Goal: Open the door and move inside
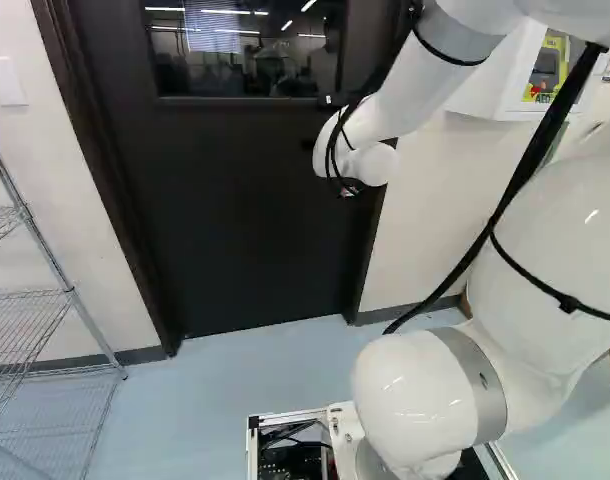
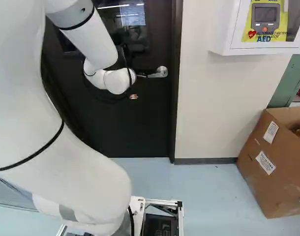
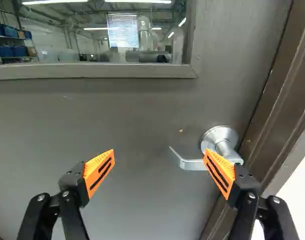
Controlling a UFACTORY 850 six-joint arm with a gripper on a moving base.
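Observation:
The dark door (image 1: 250, 230) stands closed in its frame, with a window in its upper part. Beyond the arm's wrist, the gripper (image 2: 134, 97) shows only as a small orange bit, lower than the silver lever handle (image 2: 161, 72) and to its left. In the wrist view the gripper (image 3: 159, 161) is open, its orange-padded fingers wide apart with nothing held. One finger overlaps the lever handle (image 3: 192, 164) near its round base; the lever's free end points into the space between the fingers. Whether that finger touches the handle, I cannot tell.
A wire shelf (image 1: 45, 300) stands left of the door. Right of the door frame (image 2: 175, 98) is a wall with a white AED cabinet (image 2: 224, 29); an open cardboard box (image 2: 273, 162) sits on the floor below it. Blue-grey floor (image 1: 235, 370) lies before the door.

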